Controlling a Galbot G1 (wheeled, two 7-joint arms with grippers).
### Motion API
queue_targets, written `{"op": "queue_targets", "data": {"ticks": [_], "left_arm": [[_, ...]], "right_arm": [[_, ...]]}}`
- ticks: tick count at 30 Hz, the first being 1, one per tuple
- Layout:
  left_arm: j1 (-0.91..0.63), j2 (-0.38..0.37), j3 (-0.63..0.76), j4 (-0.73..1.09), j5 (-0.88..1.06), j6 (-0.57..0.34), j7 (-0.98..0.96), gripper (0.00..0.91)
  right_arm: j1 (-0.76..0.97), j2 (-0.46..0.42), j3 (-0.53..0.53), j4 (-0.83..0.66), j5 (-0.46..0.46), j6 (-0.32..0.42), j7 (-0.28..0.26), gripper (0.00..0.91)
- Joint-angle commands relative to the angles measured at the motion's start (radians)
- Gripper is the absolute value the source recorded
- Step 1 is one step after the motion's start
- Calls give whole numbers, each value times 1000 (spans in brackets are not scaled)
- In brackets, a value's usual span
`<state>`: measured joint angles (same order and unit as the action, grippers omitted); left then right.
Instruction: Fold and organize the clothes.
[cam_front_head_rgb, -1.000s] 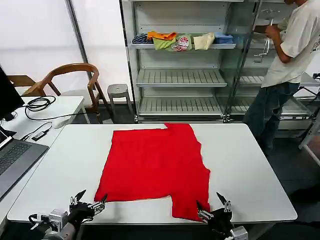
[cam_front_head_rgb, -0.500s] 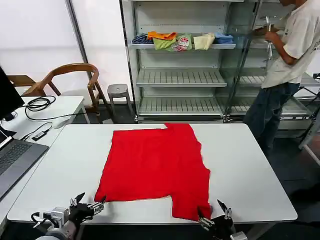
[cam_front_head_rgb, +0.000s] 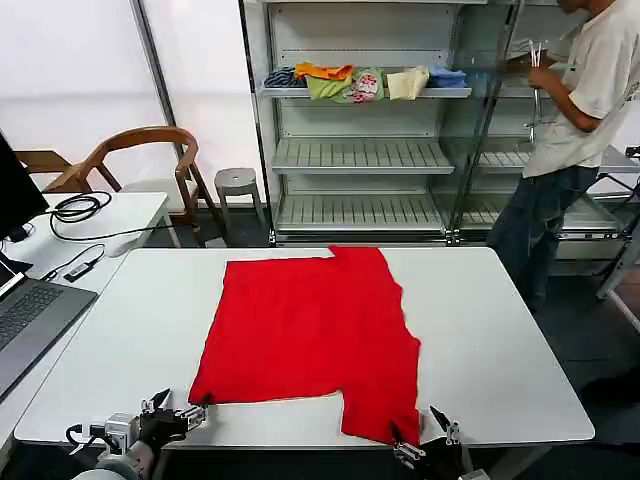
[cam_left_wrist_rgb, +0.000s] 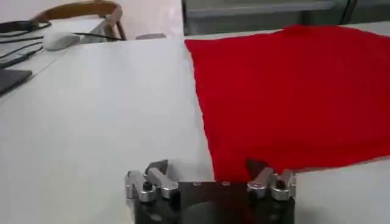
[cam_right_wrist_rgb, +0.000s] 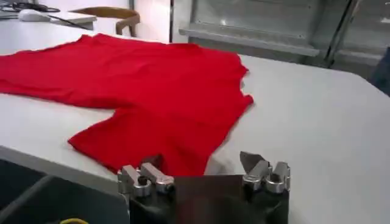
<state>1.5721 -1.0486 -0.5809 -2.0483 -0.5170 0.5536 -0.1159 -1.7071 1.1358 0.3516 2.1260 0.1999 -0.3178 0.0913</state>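
Red T-shirt (cam_front_head_rgb: 310, 335) flat on white table (cam_front_head_rgb: 500, 340)

The T-shirt (cam_front_head_rgb: 310, 335) is plain bright red, with no print on its upward face. It lies on a white worktop (cam_front_head_rgb: 500, 340). Each pincer, left (cam_front_head_rgb: 175, 414) and right (cam_front_head_rgb: 425, 443), is black with silver metal fingers.

white table (cam_front_head_rgb: 500, 340) | red T-shirt (cam_front_head_rgb: 310, 330) spread flat on it

Red T-shirt (cam_front_head_rgb: 310, 335) spread flat, plain side up, just beyond both open grippers, near corners beside each.
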Motion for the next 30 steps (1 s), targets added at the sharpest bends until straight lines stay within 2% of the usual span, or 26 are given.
{"op": "queue_targets", "data": {"ticks": [1,17,23,30], "left_arm": [[-1,-10,11,16,-6,-5,-1,20],[-16,-14,7,-13,-26,-19,15,30],[-59,-9,0,-62,-81,-12,11,30],[-157,-6,-4,-2,-168,-16,17,30]], "right_arm": [[-3,0,-5,-12,11,-7,0,0],[17,-5,15,12,35,9,-13,0],[83,-6,56,34,74,2,-25,0],[220,1,75,-11,100,-24,-37,0]]}}
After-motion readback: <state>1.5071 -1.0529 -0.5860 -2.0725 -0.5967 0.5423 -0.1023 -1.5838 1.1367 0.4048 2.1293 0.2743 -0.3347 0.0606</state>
